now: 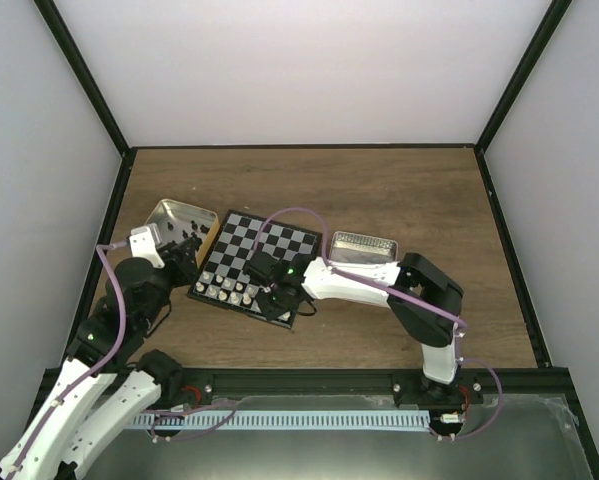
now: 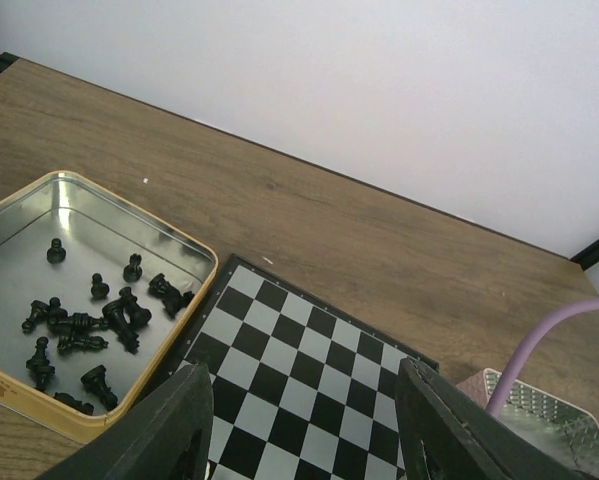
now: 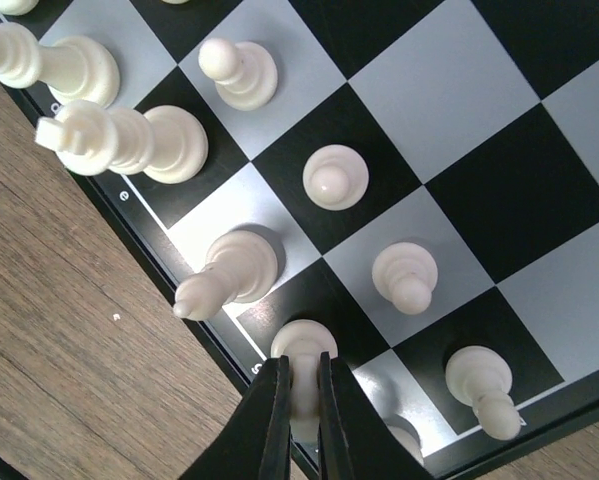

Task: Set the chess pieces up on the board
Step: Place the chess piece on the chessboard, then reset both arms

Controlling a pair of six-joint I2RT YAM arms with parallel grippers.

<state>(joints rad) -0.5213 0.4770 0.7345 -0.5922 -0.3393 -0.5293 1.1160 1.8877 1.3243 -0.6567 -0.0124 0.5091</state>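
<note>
The board [image 1: 264, 255] lies at the table's middle left, with several cream-white chess pieces [image 1: 229, 291] standing along its near edge. My right gripper [image 3: 301, 395] is shut on a white piece [image 3: 304, 345] whose base rests on a black square of the board's [image 3: 459, 110] edge row. Around it stand a bishop [image 3: 229, 275], pawns [image 3: 335, 177] and taller pieces [image 3: 129, 140]. Several black pieces [image 2: 89, 330] lie in the gold-rimmed tin [image 2: 129, 400]. My left gripper [image 2: 304, 425] hangs open left of the board, holding nothing.
A second, silver tin [image 1: 361, 248] sits right of the board, seen as a corner [image 2: 539, 410] in the left wrist view. A purple cable [image 1: 289, 215] arcs over the board. Dark frame rails edge the wooden table [image 1: 379, 190].
</note>
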